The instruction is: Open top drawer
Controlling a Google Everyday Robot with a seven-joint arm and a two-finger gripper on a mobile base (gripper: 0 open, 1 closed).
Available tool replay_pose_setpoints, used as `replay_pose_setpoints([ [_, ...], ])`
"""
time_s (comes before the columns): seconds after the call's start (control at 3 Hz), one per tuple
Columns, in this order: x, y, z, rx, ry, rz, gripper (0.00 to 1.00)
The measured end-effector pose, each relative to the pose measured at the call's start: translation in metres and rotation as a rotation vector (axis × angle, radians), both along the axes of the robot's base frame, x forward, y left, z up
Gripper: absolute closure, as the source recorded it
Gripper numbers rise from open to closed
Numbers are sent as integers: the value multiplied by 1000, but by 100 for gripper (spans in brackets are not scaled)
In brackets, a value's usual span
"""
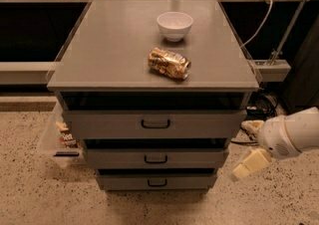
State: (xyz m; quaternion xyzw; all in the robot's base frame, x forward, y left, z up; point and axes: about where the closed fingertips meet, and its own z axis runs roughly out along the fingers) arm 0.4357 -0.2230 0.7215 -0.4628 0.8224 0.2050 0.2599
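The top drawer (pixel 109 125) is the widest and tallest grey front of three, right under the cabinet top, with a small black bar handle (pixel 155 124) at its centre. Its front is in line with the stack, with a dark gap above it. My gripper (pixel 249 147) is at the lower right, beside the cabinet's right side, level with the middle drawer. Its cream fingers (pixel 247 166) stand apart and hold nothing. It touches no handle.
On the cabinet top (pixel 109 55) stand a white bowl (pixel 174 25) and a crushed can (pixel 169 63). Two narrower drawers (pixel 114 159) sit below the top one. A clear bin with snacks (pixel 62 137) is on the floor at left. Cables (pixel 261 104) lie at right.
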Motion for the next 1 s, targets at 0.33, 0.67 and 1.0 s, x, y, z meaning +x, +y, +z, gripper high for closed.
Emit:
replay_pose_setpoints([
  [0.33,28,13,-12,48,-29,26,0],
  [0.67,52,31,-12,66,-70,63,0],
  [1.0,74,52,-4,52,-120,107,0],
])
